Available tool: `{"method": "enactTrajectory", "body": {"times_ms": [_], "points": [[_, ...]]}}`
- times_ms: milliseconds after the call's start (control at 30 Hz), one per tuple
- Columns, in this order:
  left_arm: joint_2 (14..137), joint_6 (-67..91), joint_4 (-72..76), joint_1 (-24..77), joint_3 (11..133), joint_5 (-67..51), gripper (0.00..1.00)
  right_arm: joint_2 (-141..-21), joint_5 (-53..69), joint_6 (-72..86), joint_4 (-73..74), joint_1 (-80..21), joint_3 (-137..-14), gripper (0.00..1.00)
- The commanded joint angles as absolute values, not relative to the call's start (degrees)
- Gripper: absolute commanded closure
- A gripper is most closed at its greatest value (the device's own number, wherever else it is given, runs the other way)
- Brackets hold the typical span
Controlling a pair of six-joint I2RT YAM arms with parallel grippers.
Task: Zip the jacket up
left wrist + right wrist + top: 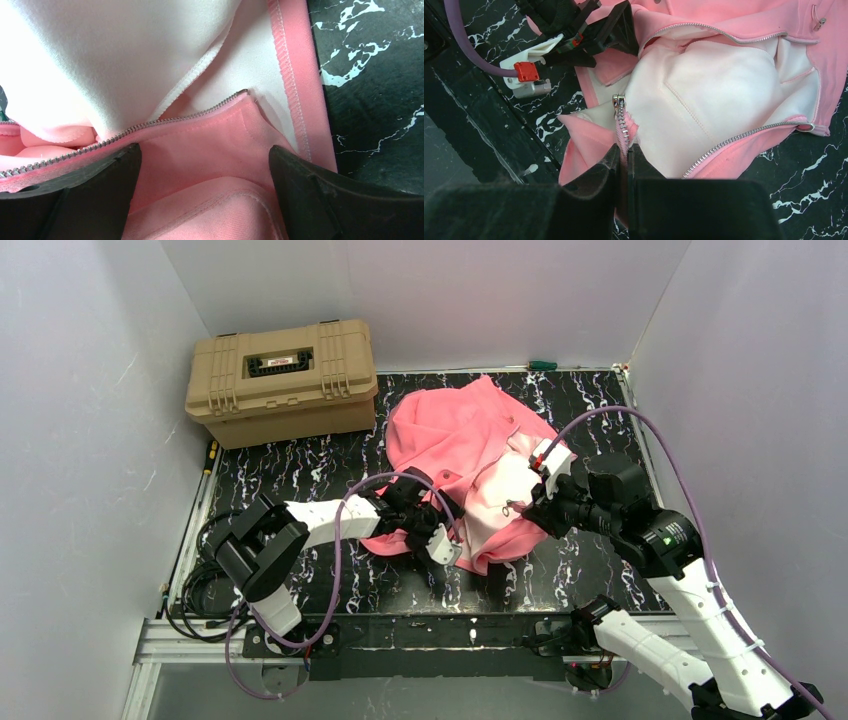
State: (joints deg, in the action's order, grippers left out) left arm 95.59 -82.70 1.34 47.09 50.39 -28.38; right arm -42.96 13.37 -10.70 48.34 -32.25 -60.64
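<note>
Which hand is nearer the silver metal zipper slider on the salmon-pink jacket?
Right. The right hand pinches the zipper tape just below the slider; the left hand stands open over the jacket's other edge.

A salmon-pink jacket lies crumpled on the black marbled tabletop, its front open and unzipped. Its pale pink lining faces up at the near end, where the two rows of metal zipper teeth spread well apart.
</note>
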Motion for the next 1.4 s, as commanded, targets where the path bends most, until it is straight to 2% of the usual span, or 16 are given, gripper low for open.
{"method": "enactTrajectory", "body": {"times_ms": [0, 67, 133, 267, 300, 400, 500, 900, 1200, 1367], "points": [[96.32, -83.03, -4.69, 46.78, 49.81, -25.18, 0.02, -42.2, 12.51, -9.94, 48.05, -32.17, -61.35, 0.99], [97.01, -81.6, -5.82, 46.76, 50.24, -24.84, 0.09, -42.12, 12.35, -9.77, 48.03, -32.17, -61.56, 0.99], [97.67, -79.83, -7.73, 46.59, 51.86, -24.43, 0.22, -42.24, 12.07, -9.79, 48.28, -32.17, -61.96, 0.99], [96.94, -77.24, -9.29, 46.11, 53.09, -24.25, 0.73, -42.9, 11.87, -10.05, 48.54, -32.17, -62.99, 0.99], [96.84, -76.91, -9.28, 45.8, 53.22, -23.76, 0.79, -42.96, 11.8, -10.1, 48.46, -32.17, -63.06, 0.99], [96.41, -75.38, -8.95, 45.07, 53.57, -22.09, 0.85, -43.23, 11.95, -10.17, 48.24, -32.17, -63.02, 0.99], [93.7, -73.55, -5.39, 44.42, 52.83, -20.82, 0.99, -43.36, 12.21, -10.18, 48.25, -32.17, -63.02, 0.99], [75.31, -65.01, 23.83, 44.4, 44.46, -24.62, 1.0, -44.04, 14.63, -9.96, 45.37, -32.17, -61.59, 0.99], [65.12, -71.51, 34.11, 44.38, 38.5, -33.4, 1.0, -45.68, 27.19, -10.61, 39.68, -32.17, -59.6, 0.99], [60.23, -64.49, 32.39, 44.52, 37.95, -30.63, 1.0, -48.15, 23.25, -12.39, 40.0, -32.17, -61.16, 0.99]]}}
